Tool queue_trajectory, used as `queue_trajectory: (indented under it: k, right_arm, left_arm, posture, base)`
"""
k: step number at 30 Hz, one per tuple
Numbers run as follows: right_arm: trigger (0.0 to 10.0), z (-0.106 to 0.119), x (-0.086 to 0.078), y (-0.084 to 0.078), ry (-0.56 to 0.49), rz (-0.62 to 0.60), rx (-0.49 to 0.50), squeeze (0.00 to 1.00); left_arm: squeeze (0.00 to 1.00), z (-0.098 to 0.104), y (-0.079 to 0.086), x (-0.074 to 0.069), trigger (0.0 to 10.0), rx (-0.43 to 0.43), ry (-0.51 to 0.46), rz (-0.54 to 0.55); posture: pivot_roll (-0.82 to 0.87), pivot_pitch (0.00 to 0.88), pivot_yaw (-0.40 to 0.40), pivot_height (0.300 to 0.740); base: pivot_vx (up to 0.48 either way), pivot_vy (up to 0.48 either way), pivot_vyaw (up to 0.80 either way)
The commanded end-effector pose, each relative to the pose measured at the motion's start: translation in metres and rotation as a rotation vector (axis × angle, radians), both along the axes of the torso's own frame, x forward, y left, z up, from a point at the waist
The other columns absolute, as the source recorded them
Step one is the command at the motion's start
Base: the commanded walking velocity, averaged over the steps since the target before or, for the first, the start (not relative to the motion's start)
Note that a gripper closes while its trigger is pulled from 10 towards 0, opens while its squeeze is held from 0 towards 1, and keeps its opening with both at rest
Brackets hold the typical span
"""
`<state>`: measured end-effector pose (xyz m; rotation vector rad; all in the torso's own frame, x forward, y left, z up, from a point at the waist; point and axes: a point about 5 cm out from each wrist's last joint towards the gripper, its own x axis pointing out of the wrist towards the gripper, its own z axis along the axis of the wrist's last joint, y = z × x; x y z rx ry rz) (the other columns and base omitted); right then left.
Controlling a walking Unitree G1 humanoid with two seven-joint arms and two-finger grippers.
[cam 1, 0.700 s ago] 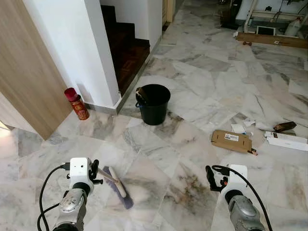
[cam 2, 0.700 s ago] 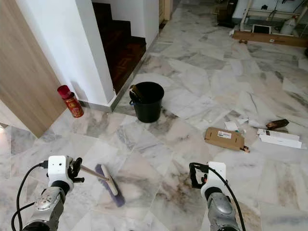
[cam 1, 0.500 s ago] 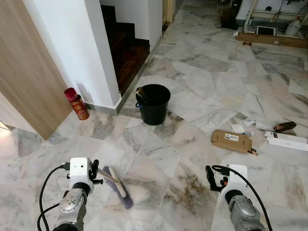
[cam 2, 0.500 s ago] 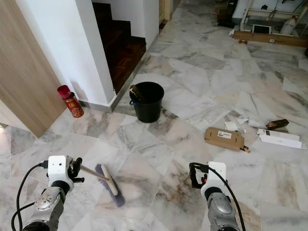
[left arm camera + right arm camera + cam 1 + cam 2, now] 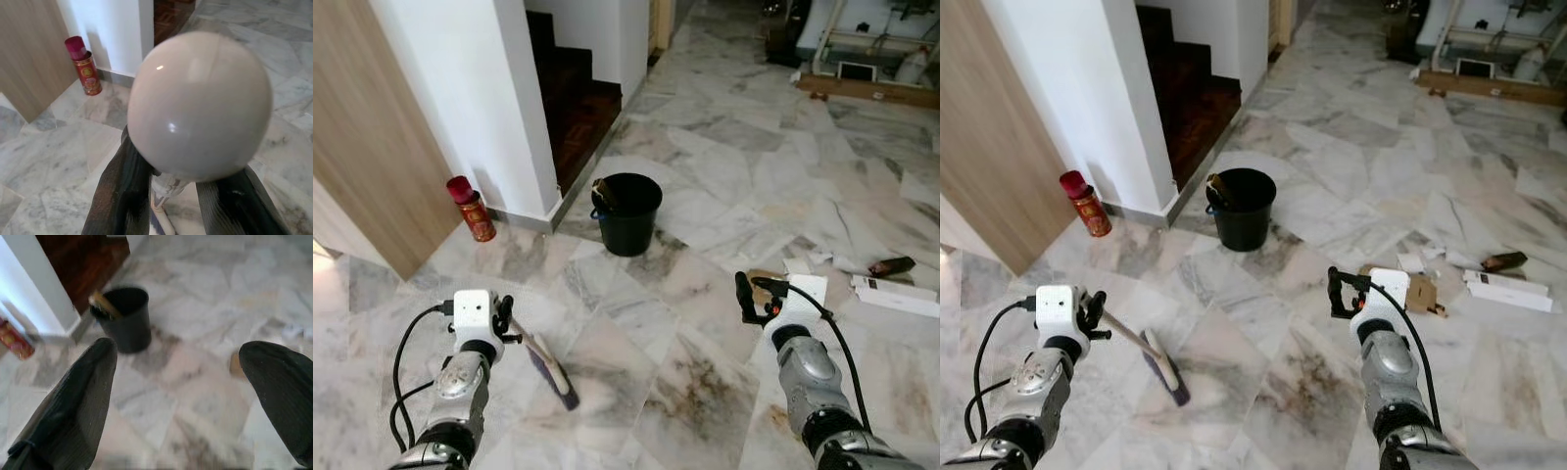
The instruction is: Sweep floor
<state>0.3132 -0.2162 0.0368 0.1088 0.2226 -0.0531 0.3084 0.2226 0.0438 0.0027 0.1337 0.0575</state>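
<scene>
You see a black bucket (image 5: 626,212) on the marble near the dark stair. A red canister (image 5: 472,209) stands against the white wall. A flat cardboard box (image 5: 1418,291) and white boxes (image 5: 896,294) lie to the right.

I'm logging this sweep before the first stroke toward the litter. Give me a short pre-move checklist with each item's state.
1. Left claw shut on the broom handle: ok, fingers clamp it just under the round knob.
2. Broom head on the floor: ok, it rests on the tiles ahead of the left arm.
3. Right claw free: ok, open and holding nothing.
4. Litter located: ok, cardboard box and paper scraps lie on the robot's right.
5. Bucket out of the stroke path: ok, it stands apart near the stair wall.
6. Fine dust on the tiles: cannot tell.
</scene>
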Motion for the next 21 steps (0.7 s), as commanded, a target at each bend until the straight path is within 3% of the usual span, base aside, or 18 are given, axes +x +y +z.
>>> queue_trajectory:
  k: [1, 11, 21]
  right_arm:
    - [10.0, -0.003, -0.002, -0.001, 0.015, -0.008, 0.015, 0.0]
    - [10.0, -0.011, -0.008, -0.001, 0.045, -0.013, 0.024, 0.0]
    - [10.0, -0.004, -0.006, -0.006, 0.005, -0.021, 0.009, 0.0]
  left_arm:
    - [0.0, -0.01, 0.005, -0.007, 10.0, -0.009, 0.053, 0.022]
    - [0.0, -0.019, 0.01, -0.015, 10.0, -0.003, 0.105, 0.032]
    - [0.0, -0.001, 0.02, -0.009, 10.0, 0.01, -0.002, 0.037]
  posture:
    - [0.01, 0.032, 0.025, 0.74]
    - [0.02, 0.029, 0.024, 0.74]
    - [0.02, 0.041, 0.027, 0.74]
  base:
    - [0.0, 0.0, 0.0]
    - [0.0, 0.0, 0.0]
    - [0.0, 0.0, 0.0]
